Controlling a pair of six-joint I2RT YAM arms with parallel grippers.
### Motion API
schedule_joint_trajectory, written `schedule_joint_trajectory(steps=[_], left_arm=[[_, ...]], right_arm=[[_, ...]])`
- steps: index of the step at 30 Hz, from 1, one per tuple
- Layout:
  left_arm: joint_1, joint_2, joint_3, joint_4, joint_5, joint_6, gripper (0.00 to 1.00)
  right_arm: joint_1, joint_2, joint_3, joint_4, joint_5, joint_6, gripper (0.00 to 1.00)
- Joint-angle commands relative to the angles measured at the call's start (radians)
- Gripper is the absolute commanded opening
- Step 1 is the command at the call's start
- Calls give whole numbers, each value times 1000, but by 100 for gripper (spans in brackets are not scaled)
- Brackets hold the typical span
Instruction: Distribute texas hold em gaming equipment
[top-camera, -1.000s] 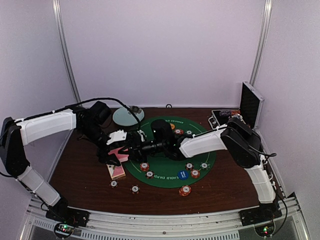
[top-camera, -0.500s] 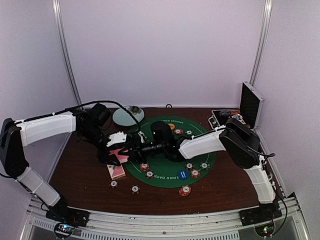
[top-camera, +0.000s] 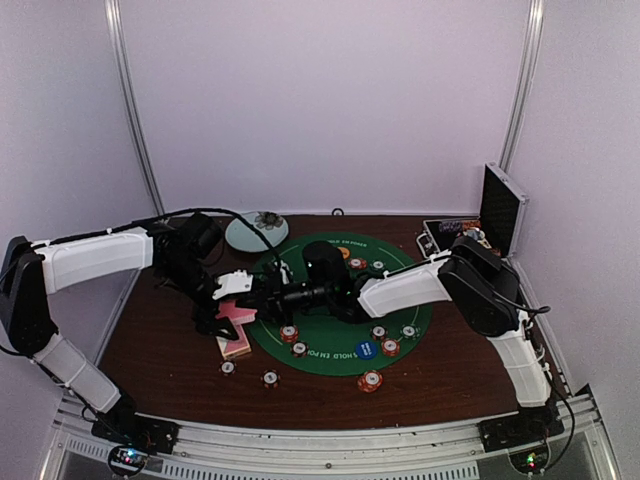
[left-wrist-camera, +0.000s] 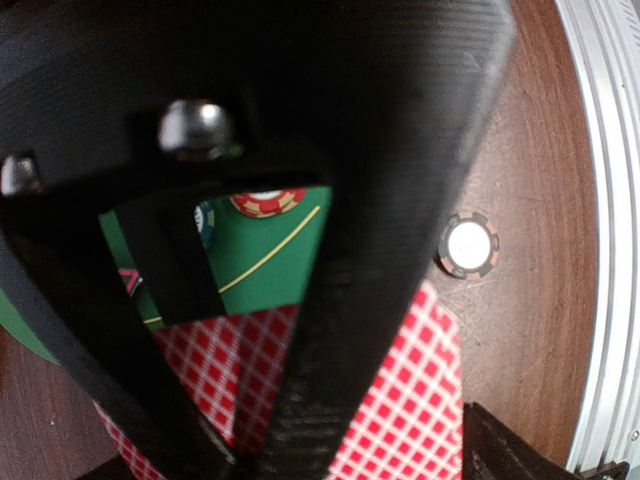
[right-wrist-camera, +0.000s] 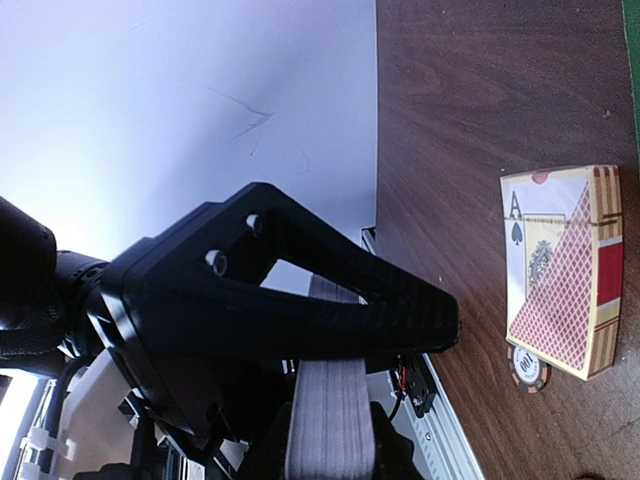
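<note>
Soft even light, grainy overhead view, left fingers (left-wrist-camera: 390, 150) dark and blurred up close, pale wall (right-wrist-camera: 180, 90) washed out

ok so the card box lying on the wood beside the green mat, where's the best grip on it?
Probably from straight above, jaws across the two long edges of the card box near mid-length. It lies flat on the table, so only its thin side walls give opposing faces. A poker chip sits by one short end's corner, so stay clear of that end.
</note>
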Motion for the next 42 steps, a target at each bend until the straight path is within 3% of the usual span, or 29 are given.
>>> schedule_joint_trajectory(steps=[1, 12, 19, 29, 42], left_arm=[[-8, -17, -6, 27, -4, -10, 84], [-8, -31, 1, 76, -51, -17, 69], [-8, -30, 7, 83, -41, -39, 71], [-9, -13, 19, 39, -1, -35, 90], [-17, 44, 53, 23, -12, -44, 80]], right_arm=[[-7, -6, 1, 75, 10, 3, 8], [-7, 2, 2, -18, 10, -47, 7], [-6, -2, 18, -85, 13, -86, 7], [-6, 0, 24, -62, 16, -70, 6], [-6, 12, 26, -5, 5, -36, 6]])
